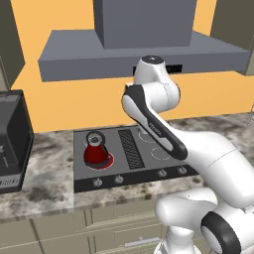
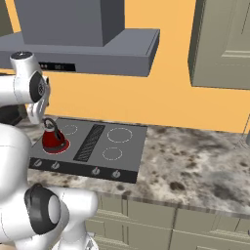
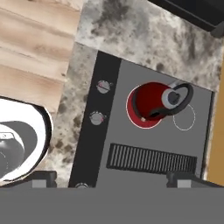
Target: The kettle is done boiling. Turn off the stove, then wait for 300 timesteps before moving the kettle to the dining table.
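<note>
Kettle [image 3: 157,103]: squat, red body, silver-grey lid, black arched handle; sits on glowing red burner ring of stove [image 3: 131,135], ahead of gripper [image 3: 111,177], well apart. Two knobs [image 3: 97,118] beside kettle on front strip. Black grille between kettle and fingertips [image 3: 43,177]. Fingers spread wide, holding nothing. No legible writing.
</note>
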